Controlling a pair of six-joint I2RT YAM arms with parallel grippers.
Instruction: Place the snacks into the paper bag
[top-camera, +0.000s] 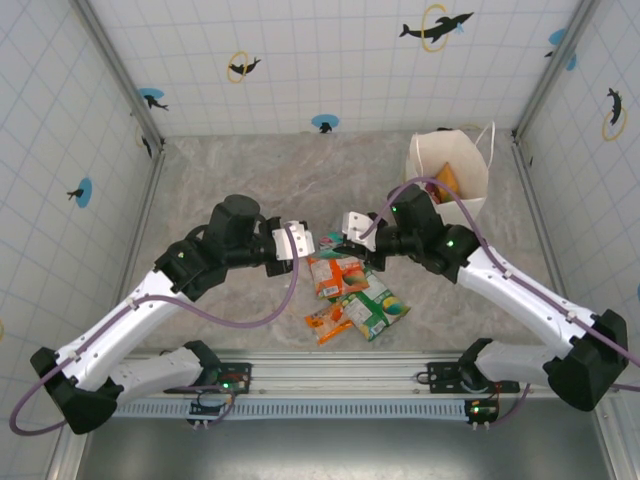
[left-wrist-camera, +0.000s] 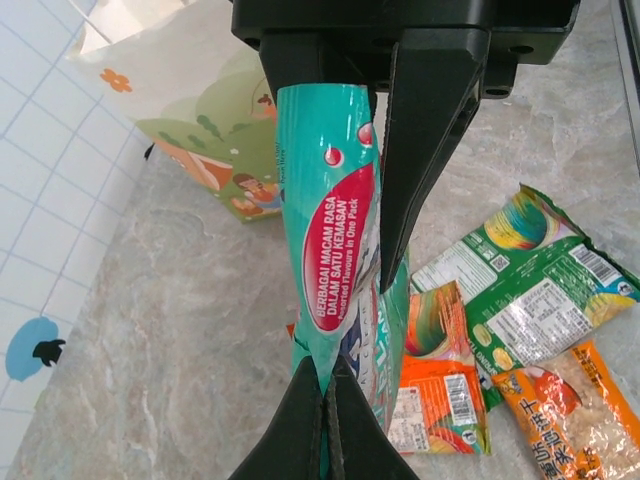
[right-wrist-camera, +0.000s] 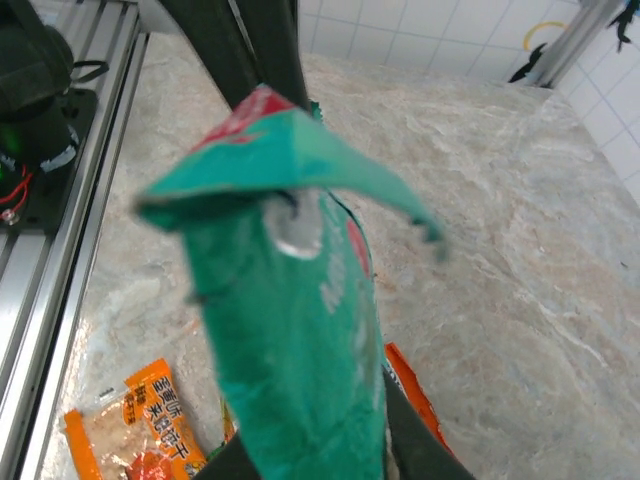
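Note:
A teal snack packet (top-camera: 329, 241) hangs above the table between both grippers. My left gripper (top-camera: 298, 243) is shut on its lower edge (left-wrist-camera: 335, 400), the packet (left-wrist-camera: 335, 230) running up from the closed tips. My right gripper (top-camera: 352, 224) clasps the other end (right-wrist-camera: 320, 455), one dark finger (left-wrist-camera: 425, 150) lying along the packet (right-wrist-camera: 290, 330). Below lie more snacks: a large orange packet (top-camera: 338, 275), a green-and-white one (top-camera: 378, 308) and a small orange one (top-camera: 328, 322). The white paper bag (top-camera: 450, 160) stands open at the back right, with an orange packet (top-camera: 447, 178) inside.
Tiled walls close in the table on three sides. A metal rail (top-camera: 330, 372) runs along the near edge, also seen at the left of the right wrist view (right-wrist-camera: 60, 230). Bare marble tabletop (top-camera: 250, 170) spreads to the left and behind the grippers.

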